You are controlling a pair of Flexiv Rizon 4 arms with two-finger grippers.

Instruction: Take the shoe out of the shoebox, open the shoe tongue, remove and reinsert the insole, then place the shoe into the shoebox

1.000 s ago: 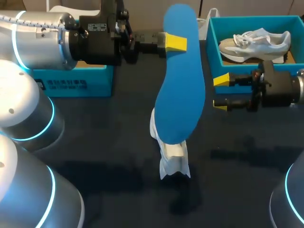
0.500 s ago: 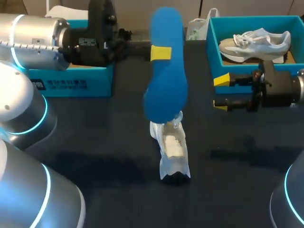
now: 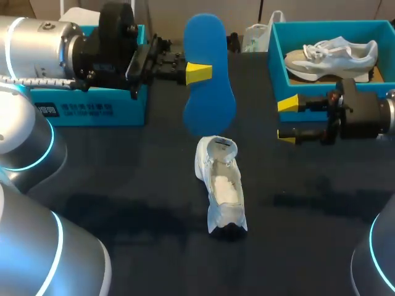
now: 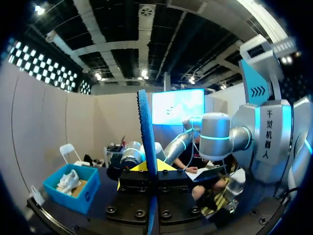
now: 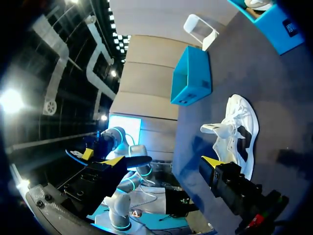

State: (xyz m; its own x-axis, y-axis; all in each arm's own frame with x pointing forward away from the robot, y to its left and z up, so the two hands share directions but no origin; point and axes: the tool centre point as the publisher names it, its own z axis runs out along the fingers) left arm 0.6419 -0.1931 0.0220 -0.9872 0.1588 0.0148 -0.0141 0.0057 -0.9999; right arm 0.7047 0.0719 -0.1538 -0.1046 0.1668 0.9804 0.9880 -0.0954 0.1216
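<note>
The left gripper (image 3: 202,73) is clamped on the insole (image 3: 210,105). One yellow tip presses on the near face, about halfway along its length. In the left wrist view the blue insole stands edge-on between the two fingers, so it is pinched from both sides. It hangs upright in the air, and its lower end is over the far end of the shoe (image 3: 221,182), apart from it as far as I can tell. I think the hold at the middle is chosen so that the thin insole does not flop, and the upright pose comes from pulling it up out of the shoe.

The shoe stands on its sole on the table (image 3: 136,185), between the two arms. Its mouth is spread wide open upward and the pale inside shows. This opening is what lets an insole pass, so the tongue step looks done and the insole is out; laying it down on the table is the step I expect next.

The right gripper (image 3: 286,120) has its fingers apart and holds nothing. It hovers close to the front wall of the shoebox (image 3: 333,24), to the right of the shoe and not touching it. Probably it waits there to steady the shoe. A second shoe (image 3: 333,52) lies inside the shoebox.
</note>
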